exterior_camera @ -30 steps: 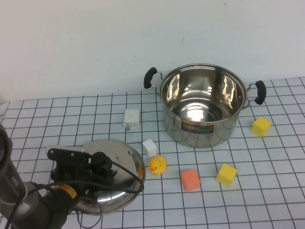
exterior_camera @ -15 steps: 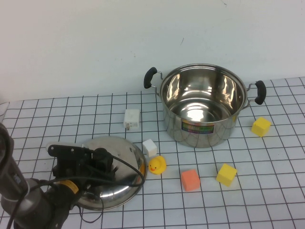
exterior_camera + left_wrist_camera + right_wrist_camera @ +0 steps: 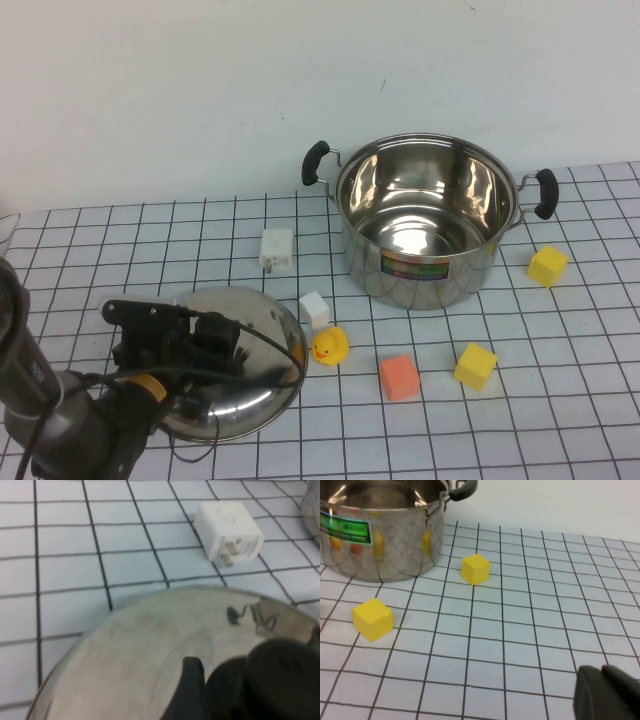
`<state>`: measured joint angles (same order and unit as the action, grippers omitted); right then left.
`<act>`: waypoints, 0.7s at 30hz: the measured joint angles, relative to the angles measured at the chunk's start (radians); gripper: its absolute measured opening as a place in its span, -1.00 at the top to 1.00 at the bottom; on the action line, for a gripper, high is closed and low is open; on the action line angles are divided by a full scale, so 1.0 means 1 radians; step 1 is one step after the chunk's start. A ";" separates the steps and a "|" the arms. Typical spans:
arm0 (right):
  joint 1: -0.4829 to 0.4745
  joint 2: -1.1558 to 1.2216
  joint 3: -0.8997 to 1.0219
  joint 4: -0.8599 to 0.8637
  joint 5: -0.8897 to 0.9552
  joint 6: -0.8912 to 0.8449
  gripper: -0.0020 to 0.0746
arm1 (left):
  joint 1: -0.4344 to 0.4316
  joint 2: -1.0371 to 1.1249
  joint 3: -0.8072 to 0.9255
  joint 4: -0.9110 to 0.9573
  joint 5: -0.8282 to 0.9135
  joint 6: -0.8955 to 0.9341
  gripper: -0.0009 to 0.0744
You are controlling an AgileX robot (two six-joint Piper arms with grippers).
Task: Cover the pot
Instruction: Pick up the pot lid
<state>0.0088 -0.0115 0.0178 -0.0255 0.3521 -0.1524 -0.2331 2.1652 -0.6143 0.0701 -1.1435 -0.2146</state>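
Near the table's (image 3: 90, 240) front-left corner, your left end effector (image 3: 215, 338) gripped the lid's (image 3: 262, 345) knob; the pot (image 3: 425, 225) stood uncovered. Right end effector's (image 3: 612, 692) opening: closed, holding nothing.

1. I get bright, even light from above; the white tabletop (image 3: 600, 400) looks flat, with only soft, short shadows.
2. Glare patches sit inside the pot (image 3: 425, 220), and its wall mirrors the grid in my right wrist view.
3. My left wrist view is soft: the lid (image 3: 150, 645) and dark left pincer (image 3: 235, 685) blur up close.
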 joint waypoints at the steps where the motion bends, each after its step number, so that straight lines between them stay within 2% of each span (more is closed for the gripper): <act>1: 0.000 0.000 0.000 0.000 0.000 0.000 0.92 | 0.000 0.000 -0.009 0.006 0.000 0.000 -0.45; 21: 0.000 0.000 0.000 0.000 0.000 0.000 0.92 | 0.000 0.041 -0.049 0.014 -0.011 -0.002 -0.43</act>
<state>0.0088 -0.0115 0.0178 -0.0255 0.3521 -0.1524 -0.2331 2.2061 -0.6631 0.0844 -1.1549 -0.2161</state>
